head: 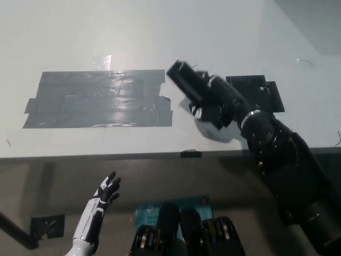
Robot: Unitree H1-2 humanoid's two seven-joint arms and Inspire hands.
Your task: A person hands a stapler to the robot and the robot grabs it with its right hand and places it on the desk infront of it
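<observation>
- Clearly, the black right hand (216, 104) is reaching over the white desk (224, 32) from the lower right, with its arm crossing the desk's near edge.
- Its fingers are curling closed around a black stapler (187, 80), which is sticking out of the hand toward the upper left.
- The stapler is lying tilted above the desk surface; whether it is touching the desk cannot be told, though a pale shadow is showing just under the hand.
- The stapler's free end is sitting just beside the right edge of a large patch of grey tape (101, 98) stuck on the desk.
- A smaller patch of black tape (261, 90) is showing on the desk behind the hand, partly hidden by it.
- The white left hand (108, 190) is resting below the desk edge at the lower left, holding nothing, with its fingers spread apart.
</observation>
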